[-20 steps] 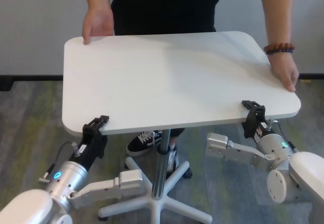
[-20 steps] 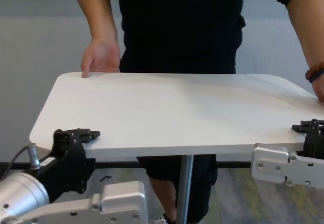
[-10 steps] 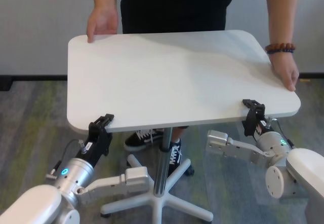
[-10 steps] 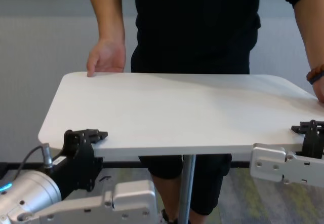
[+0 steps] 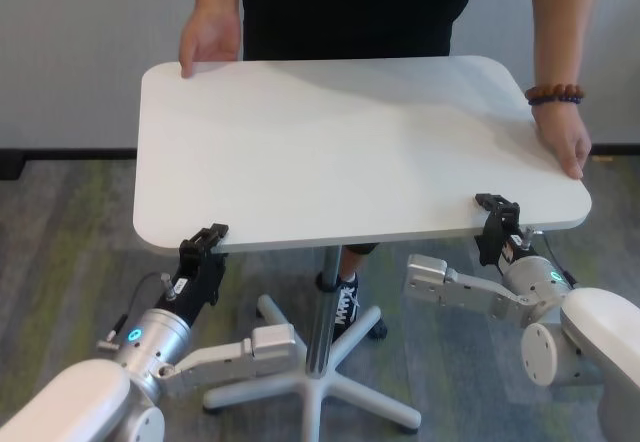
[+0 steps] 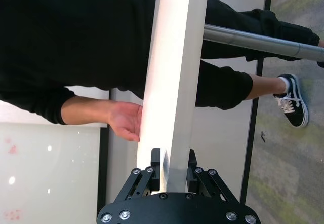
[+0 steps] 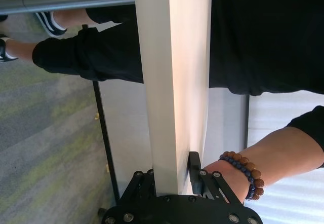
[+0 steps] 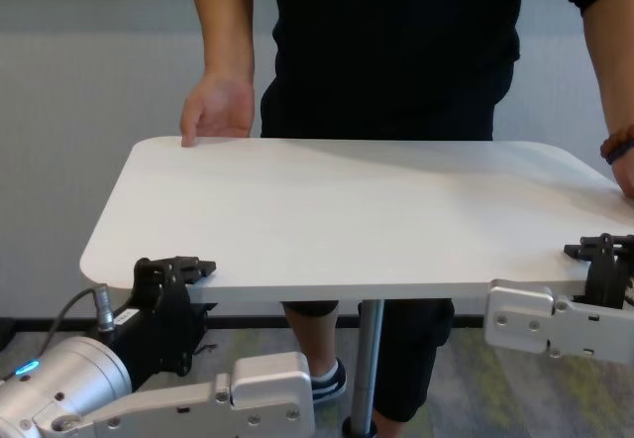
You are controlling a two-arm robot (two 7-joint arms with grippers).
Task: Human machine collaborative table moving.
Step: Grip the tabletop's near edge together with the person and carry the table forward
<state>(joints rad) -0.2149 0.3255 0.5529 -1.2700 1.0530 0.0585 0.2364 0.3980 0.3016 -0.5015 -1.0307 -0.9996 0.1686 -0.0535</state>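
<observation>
while the person (image 5: 360, 7) in black stands at the far side of the table (image 5: 350, 142), the robot holds the near edge with both arms. the left gripper (image 5: 203, 247) is clamped on the near edge close to the left corner, its black fingers (image 6: 155, 169) pinching the white slab from above and below. the right gripper (image 5: 497, 220) is clenched on the same edge near the right corner, one finger on top of the board and the other under it; from the right wrist the board runs straight into its jaws. the silver-grey left forearm (image 8: 69, 398) reaches up from below the tabletop, and the right forearm (image 8: 550, 319) comes in low on the other side.

the table sits between the robot and the person, its white top level over a thin silver pole (image 5: 322, 307) and a white star-shaped base (image 5: 320, 387) on the grey carpet (image 5: 60, 252). one of the person's hands (image 5: 208, 40) rests on the far left corner, fingers curled over the edge. the other hand (image 5: 565, 142), with a brown bead bracelet (image 5: 552, 93) on the wrist, grips the right side edge, near the right gripper. a dark sneaker (image 5: 345, 297) with a white sole shows under the table beside the pole.
</observation>
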